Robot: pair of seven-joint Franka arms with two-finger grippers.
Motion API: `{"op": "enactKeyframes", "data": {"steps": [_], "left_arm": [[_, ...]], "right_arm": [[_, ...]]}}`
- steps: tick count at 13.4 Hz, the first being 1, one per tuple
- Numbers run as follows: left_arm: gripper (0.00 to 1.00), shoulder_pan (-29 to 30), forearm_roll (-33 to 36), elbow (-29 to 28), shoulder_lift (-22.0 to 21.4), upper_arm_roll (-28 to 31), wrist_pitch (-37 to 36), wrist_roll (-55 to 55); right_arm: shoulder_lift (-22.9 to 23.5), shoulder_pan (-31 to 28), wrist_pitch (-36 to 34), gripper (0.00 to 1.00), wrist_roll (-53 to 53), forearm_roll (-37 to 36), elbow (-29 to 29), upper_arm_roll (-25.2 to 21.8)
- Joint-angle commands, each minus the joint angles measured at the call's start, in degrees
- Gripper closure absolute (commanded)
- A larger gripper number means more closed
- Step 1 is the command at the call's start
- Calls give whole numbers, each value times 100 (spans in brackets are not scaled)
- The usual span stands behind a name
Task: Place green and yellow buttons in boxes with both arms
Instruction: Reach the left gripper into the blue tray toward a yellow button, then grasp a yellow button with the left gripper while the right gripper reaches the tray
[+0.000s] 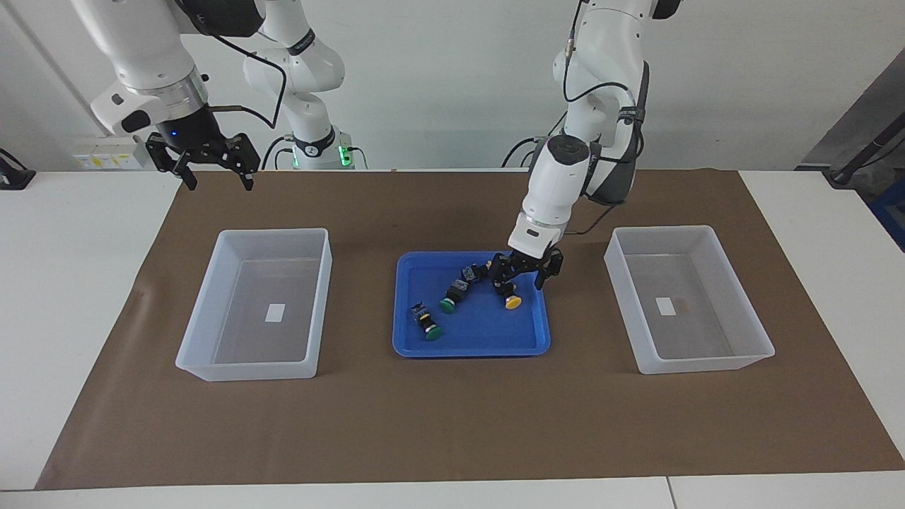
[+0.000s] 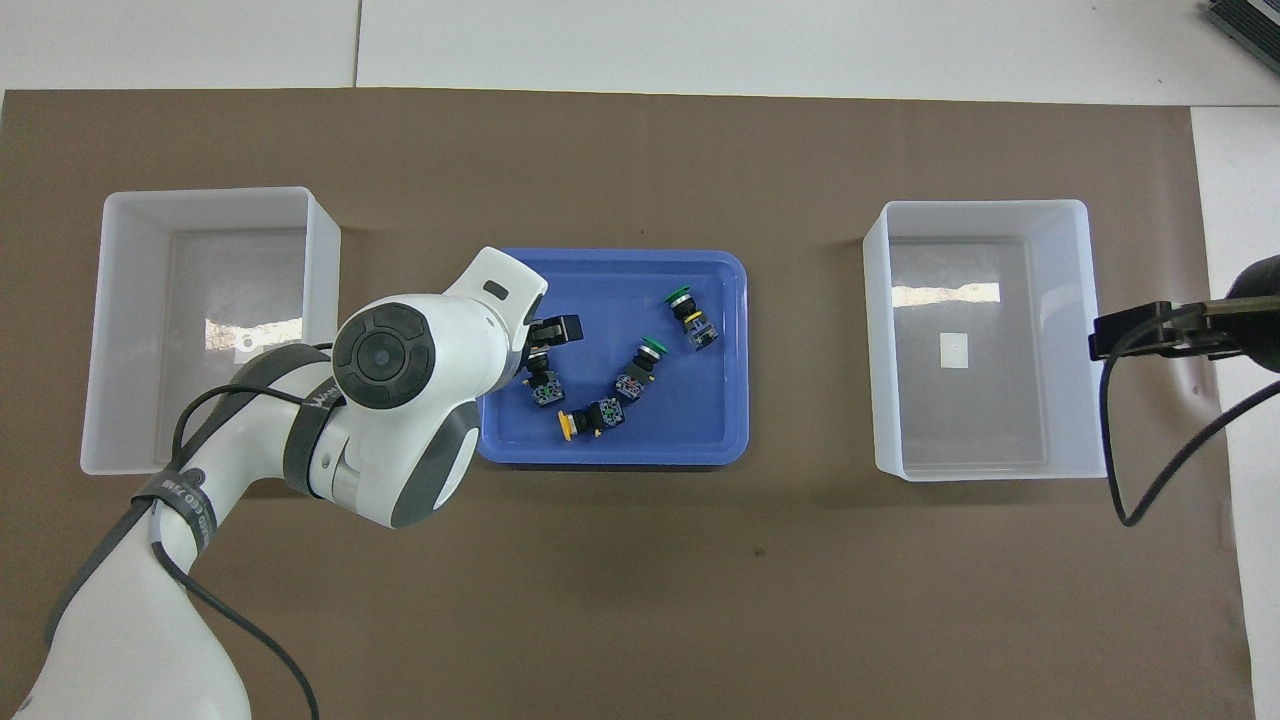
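Four buttons lie in the blue tray (image 1: 466, 350). Two are green (image 1: 433, 332) (image 1: 447, 305). One yellow button (image 1: 512, 302) lies at the tray's side toward the left arm's end. The other yellow button (image 2: 566, 425) lies nearer to the robots. My left gripper (image 1: 522, 279) is open and low in the tray, over the first yellow button's dark body (image 2: 545, 390). My right gripper (image 1: 219, 180) is open and empty, moving high beside its box (image 1: 212, 297). Both boxes hold only a white label; the other box (image 1: 749, 332) stands at the left arm's end.
A brown mat (image 1: 452, 424) covers the table under the tray and boxes. The tray (image 2: 610, 455) sits between the two boxes (image 2: 95, 330) (image 2: 1095, 400). A dark cable (image 2: 1150, 470) hangs from the right arm beside its box.
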Motion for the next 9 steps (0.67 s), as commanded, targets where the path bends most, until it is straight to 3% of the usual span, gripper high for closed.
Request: {"op": "enactKeyframes", "data": {"steps": [1, 4, 9], "left_arm": [[0, -224, -85, -262, 43, 95, 136, -23], [0, -312, -85, -262, 228, 104, 145, -41], [0, -286, -85, -499, 412, 104, 705, -41]], "right_arm": [[-35, 179, 428, 0, 8, 65, -375, 4], [95, 434, 991, 0, 17, 74, -614, 13], [860, 1076, 1869, 0, 332, 362, -605, 13]]}}
